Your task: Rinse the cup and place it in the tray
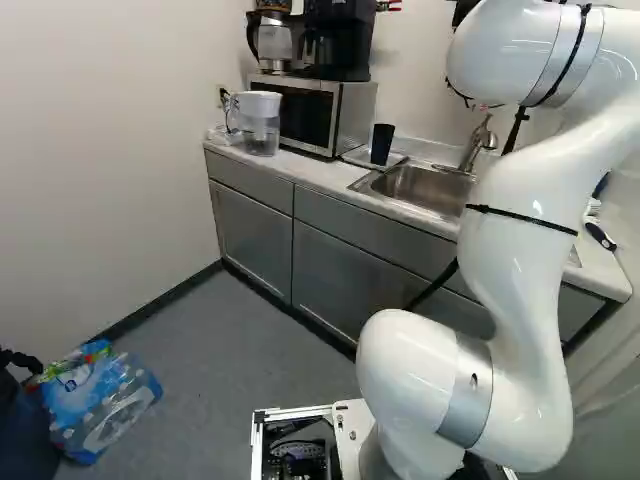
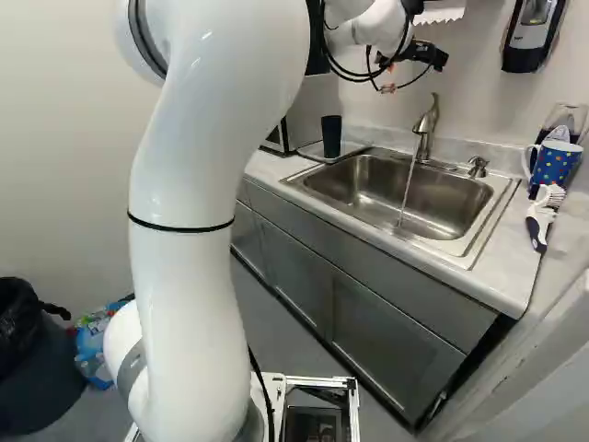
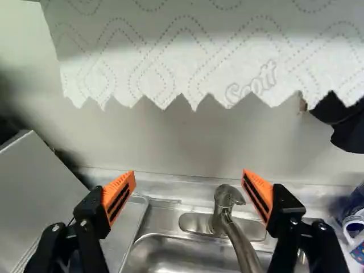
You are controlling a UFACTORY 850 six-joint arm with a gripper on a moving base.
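The black cup (image 1: 381, 143) stands in the tray (image 1: 354, 156) beside the sink (image 2: 437, 198), probably put there to drain. The hand (image 3: 189, 174), its 2 fingers parted and gripping nothing, is near the tap (image 2: 426, 124), likely because the running water (image 2: 408, 189) needs shutting off

Arm up high, pincer (image 2: 421, 53) wide open.
So the white arm (image 1: 520, 235) rises from its lowest joint (image 2: 250, 419) at the near end, bulges out left down low, then climbs and reaches over to the far side, wrist (image 2: 373, 28) out there, orange pads (image 3: 118, 196) well apart.
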